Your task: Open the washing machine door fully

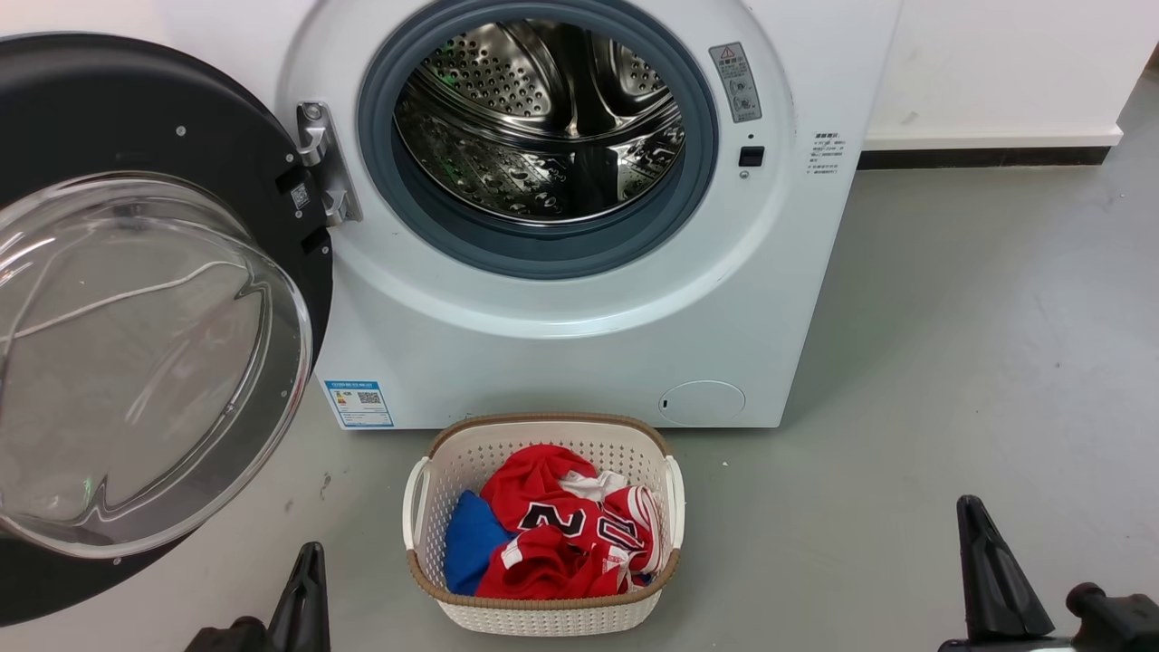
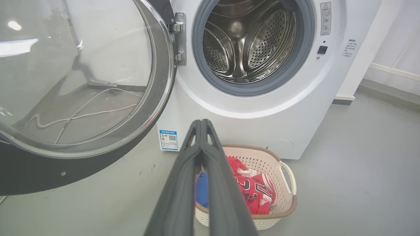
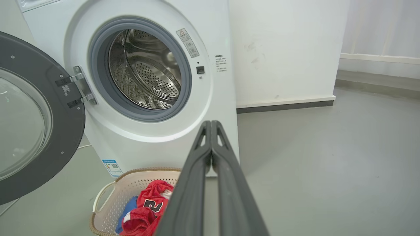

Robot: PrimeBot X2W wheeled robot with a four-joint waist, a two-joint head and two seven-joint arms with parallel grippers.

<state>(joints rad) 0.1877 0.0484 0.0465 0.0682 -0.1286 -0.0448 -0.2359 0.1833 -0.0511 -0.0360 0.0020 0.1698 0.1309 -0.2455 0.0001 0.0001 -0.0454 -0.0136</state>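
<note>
— What sits nearest the robot?

— Its two grippers. The left gripper (image 2: 201, 123) has its dark fingers pressed together with nothing between them, and the right gripper (image 3: 211, 124) is clenched empty in the same way. Both hang above the grey floor (image 1: 951, 362), touching nothing.

— And just beyond them?

— A pale laundry basket (image 1: 543, 422) stands on the floor just in front of the white washing machine (image 1: 543, 362). It holds a red jersey (image 1: 561, 530) and a blue cloth (image 1: 466, 543).

— And the thing to be opened?

— The washing machine door (image 1: 136, 100) hangs swung wide to the robot's left on its metal hinge (image 1: 326, 163). Its glass bowl faces the robot, well clear of the grey-ringed steel drum (image 1: 543, 118), which gapes open. A white wall (image 1: 996, 63) rises behind.
</note>
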